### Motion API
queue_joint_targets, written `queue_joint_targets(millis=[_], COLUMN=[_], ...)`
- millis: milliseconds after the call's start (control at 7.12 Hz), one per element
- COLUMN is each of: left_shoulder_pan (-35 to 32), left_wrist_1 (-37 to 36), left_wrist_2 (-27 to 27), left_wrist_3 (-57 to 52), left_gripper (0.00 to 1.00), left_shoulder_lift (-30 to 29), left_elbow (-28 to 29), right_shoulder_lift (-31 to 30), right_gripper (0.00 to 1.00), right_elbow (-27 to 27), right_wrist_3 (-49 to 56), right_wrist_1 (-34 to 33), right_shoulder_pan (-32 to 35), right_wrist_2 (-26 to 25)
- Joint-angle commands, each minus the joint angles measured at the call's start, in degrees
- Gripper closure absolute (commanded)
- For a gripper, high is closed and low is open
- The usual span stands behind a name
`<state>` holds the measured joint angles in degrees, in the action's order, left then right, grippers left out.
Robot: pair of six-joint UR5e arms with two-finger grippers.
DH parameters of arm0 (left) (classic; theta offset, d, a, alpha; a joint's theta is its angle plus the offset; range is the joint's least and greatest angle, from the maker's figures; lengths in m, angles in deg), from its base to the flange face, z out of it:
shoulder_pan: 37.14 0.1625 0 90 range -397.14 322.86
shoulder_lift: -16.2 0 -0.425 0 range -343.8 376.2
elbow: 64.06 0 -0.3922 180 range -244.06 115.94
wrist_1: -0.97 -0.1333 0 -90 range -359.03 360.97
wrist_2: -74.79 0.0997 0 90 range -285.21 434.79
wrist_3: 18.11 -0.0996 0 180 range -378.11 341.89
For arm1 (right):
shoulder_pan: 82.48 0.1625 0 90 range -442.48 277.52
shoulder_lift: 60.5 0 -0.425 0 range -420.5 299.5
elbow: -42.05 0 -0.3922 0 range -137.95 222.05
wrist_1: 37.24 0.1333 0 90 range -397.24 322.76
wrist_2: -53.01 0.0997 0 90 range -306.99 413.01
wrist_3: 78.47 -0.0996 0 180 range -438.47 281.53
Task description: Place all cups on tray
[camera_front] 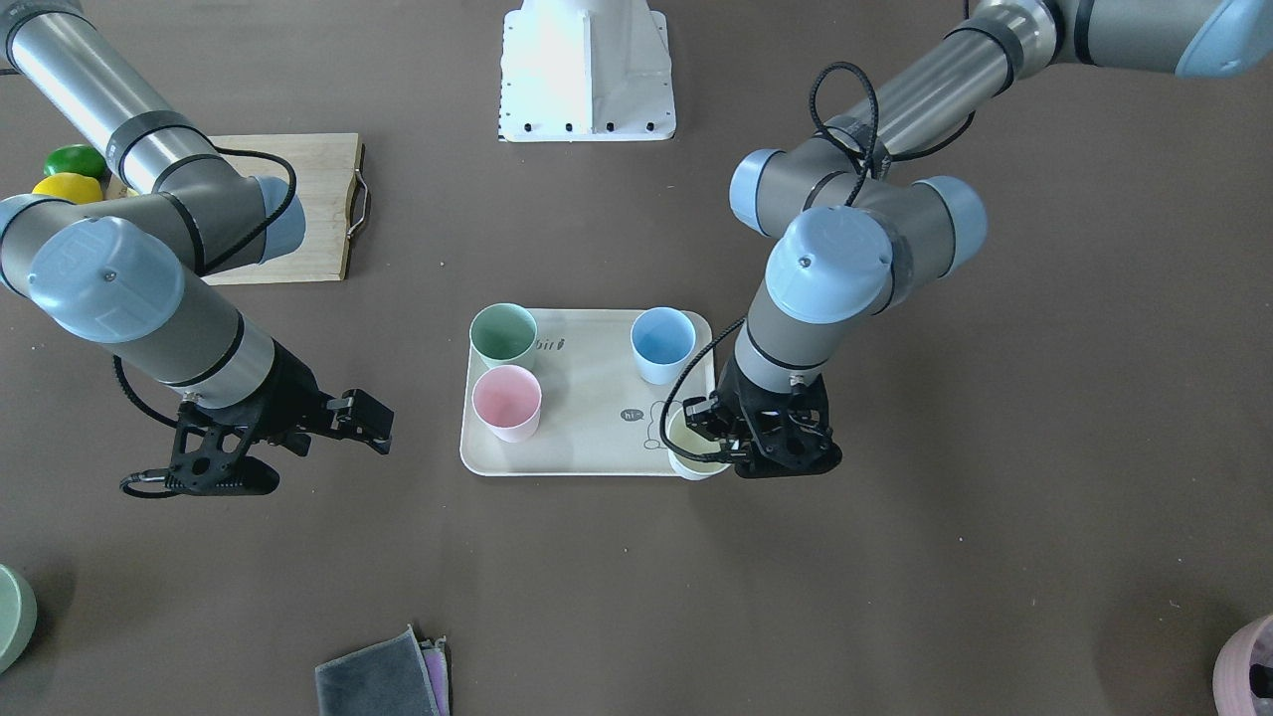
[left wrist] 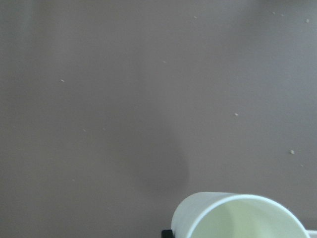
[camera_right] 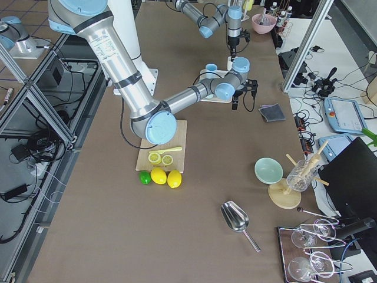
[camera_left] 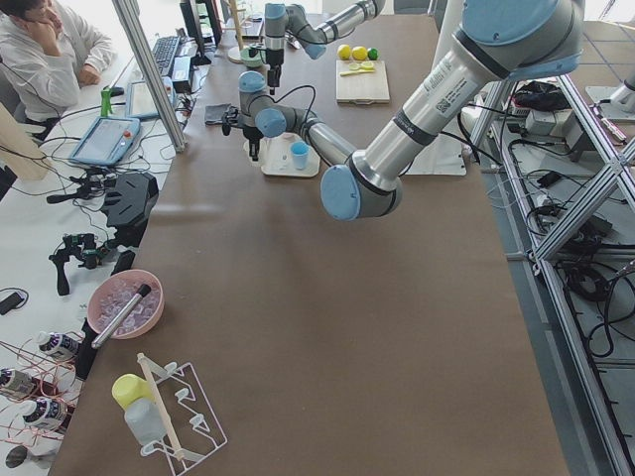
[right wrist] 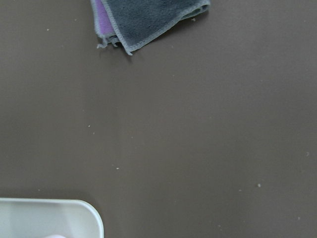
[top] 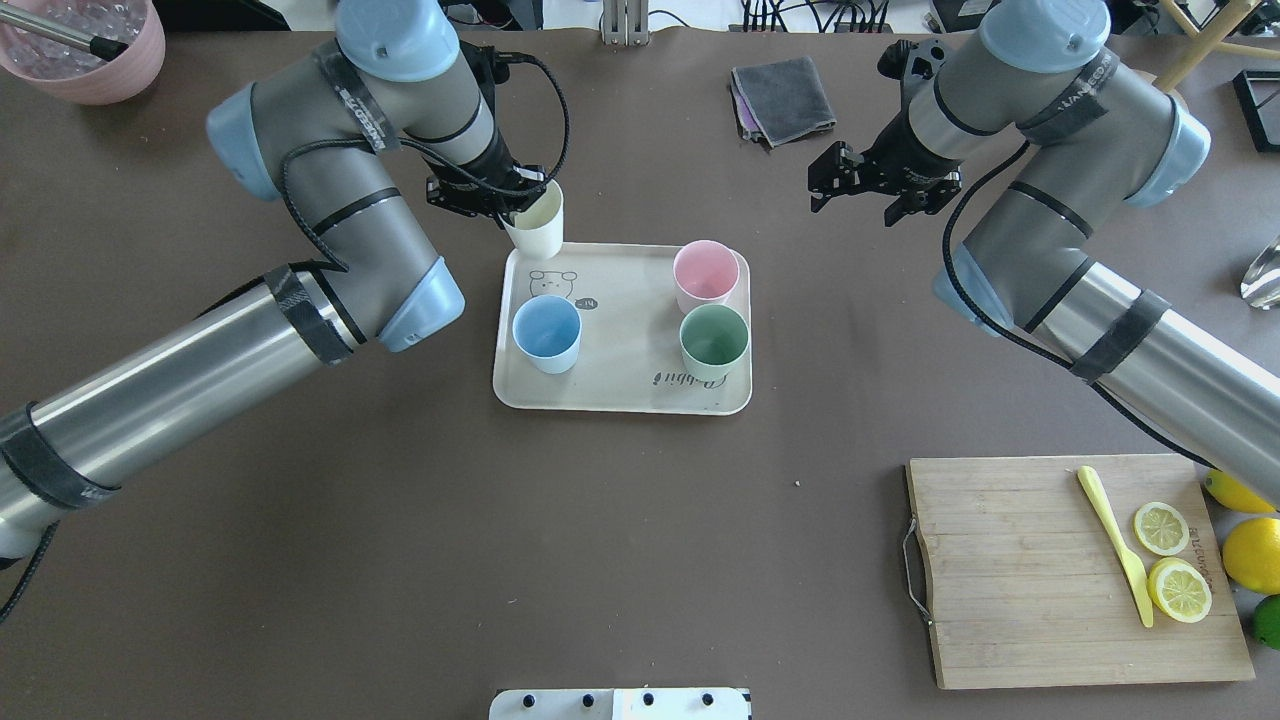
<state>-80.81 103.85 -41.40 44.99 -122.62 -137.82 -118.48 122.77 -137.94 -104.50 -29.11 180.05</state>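
Note:
The beige tray [top: 620,390] lies mid-table with the green cup [top: 714,340], the pink cup [top: 706,275] and the blue cup [top: 547,332] upright on it. My left gripper [top: 515,205] is shut on the cream-yellow cup [top: 535,225], which it holds upright at the tray's far-left corner, over the rim. The front view shows the same cup [camera_front: 691,443] at the tray's [camera_front: 587,438] corner beside the left gripper [camera_front: 721,443]. Its rim [left wrist: 242,218] fills the bottom of the left wrist view. My right gripper [top: 865,198] is open and empty, to the right of the tray and beyond it.
A grey cloth [top: 785,97] lies at the far edge. A wooden cutting board [top: 1020,570] with lemon slices and a yellow knife sits near right, with whole fruit beside it. A pink pot [top: 90,55] stands far left. The right wrist view shows a tray corner [right wrist: 54,218].

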Motion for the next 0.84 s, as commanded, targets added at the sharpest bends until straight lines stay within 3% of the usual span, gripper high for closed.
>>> queue_joint_targets(millis=[0, 140, 421, 702], left_shoulder_pan=[4.0, 3.2, -5.7, -13.5], left_wrist_1=[0.1, 0.0, -0.6, -4.3], left_wrist_2=[3.3, 3.2, -4.7, -9.5], left_wrist_3=[0.5, 0.0, -10.5, -23.0], left_gripper=[0.33, 0.02, 0.02, 0.02], left_shoulder_lift=[-0.7, -0.5, 3.7, 14.4], left_elbow=[0.4, -0.1, -2.6, -11.8], right_shoulder_lift=[-1.5, -1.4, -1.7, -4.1], right_gripper=[0.0, 0.0, 0.0, 0.0], right_elbow=[-0.1, 0.1, 0.1, 0.2], right_wrist_3=[3.5, 3.5, 3.8, 9.3], right_wrist_1=[-0.1, -0.1, -0.1, -0.1], right_shoulder_pan=[1.9, 2.3, 4.4, 7.2], right_wrist_2=[1.1, 1.7, 3.8, 4.8])
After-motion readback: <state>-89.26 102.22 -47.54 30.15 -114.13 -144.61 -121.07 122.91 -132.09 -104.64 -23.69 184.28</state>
